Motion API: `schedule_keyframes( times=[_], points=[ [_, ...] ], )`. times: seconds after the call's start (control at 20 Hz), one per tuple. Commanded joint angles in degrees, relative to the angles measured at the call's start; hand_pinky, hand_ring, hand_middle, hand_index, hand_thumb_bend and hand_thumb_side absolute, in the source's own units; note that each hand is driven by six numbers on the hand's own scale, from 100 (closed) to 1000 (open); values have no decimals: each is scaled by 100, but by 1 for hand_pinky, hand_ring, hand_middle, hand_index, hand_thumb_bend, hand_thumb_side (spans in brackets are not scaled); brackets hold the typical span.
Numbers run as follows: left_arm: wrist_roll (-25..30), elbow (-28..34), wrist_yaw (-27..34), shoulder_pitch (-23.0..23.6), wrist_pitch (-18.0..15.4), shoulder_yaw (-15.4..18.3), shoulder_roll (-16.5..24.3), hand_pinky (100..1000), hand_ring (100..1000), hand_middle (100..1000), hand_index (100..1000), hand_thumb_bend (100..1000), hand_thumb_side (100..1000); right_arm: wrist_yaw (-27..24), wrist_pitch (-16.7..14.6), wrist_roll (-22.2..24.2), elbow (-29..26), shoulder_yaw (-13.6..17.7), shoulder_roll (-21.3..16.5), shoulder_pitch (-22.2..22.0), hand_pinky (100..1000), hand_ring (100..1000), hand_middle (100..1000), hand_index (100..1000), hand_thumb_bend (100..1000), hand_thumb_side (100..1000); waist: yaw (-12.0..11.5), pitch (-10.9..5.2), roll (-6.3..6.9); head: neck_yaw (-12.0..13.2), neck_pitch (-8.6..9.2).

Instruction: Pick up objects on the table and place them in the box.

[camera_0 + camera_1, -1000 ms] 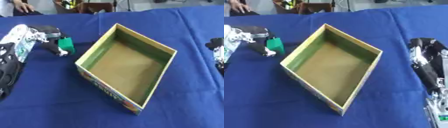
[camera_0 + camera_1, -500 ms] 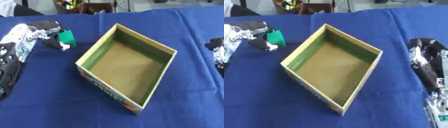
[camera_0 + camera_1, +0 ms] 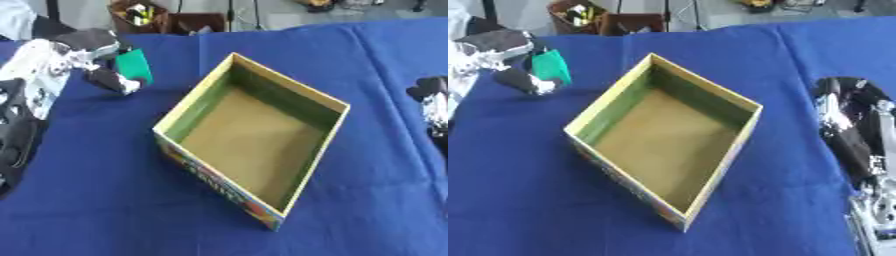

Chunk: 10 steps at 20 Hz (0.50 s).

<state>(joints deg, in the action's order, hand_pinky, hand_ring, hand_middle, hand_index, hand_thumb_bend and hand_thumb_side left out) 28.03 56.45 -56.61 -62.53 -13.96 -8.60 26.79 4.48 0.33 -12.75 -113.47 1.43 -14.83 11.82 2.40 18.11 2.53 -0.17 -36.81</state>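
Upper left: the left hand [image 3: 92, 60] pinches a flat green object [image 3: 134, 65] above blue cloth [image 3: 105, 200]; the open cardboard box [image 3: 254, 135] sits centre; right hand [image 3: 846, 130] rests relaxed at the right edge.

Left hand [image 3: 87, 55]: raised from its place a second ago; then low beside the far-left wall of the box, now higher over about the same spot.
Green object [image 3: 134, 66]: lifted with the left hand; earlier low against the blue cloth, now held clear of it, pinched between thumb and fingers [image 3: 112, 81], its flat face turned toward the box.
Position relative to box [image 3: 254, 150]: green object was near the middle of the box's left wall; now still off that wall but higher, apart from the rim.
Tilt of green object: earlier closer to upright, now leaning more.
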Motion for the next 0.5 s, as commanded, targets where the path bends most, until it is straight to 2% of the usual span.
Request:
schedule_keyframes(
  times=[0.05,0.3,0.5],
  points=[
    [43,404,203,-183,8,-58,213,134,473,498,630,100,519,-17,-11,-33,-112,54,-136,20,784,682,507,640,100,496,-10,-175,-6,-39,-84],
    [248,837,405,-256,89,-193,172,112,458,484,614,100,512,-54,-20,-69,-112,73,-182,1,784,683,508,641,100,499,-34,-267,-11,-58,-164],
    [496,1314,747,-269,174,-369,3,116,459,486,613,100,509,-78,-29,-126,-112,108,-243,-41,783,683,510,642,100,504,-81,-374,-37,-139,-338]
  ],
)
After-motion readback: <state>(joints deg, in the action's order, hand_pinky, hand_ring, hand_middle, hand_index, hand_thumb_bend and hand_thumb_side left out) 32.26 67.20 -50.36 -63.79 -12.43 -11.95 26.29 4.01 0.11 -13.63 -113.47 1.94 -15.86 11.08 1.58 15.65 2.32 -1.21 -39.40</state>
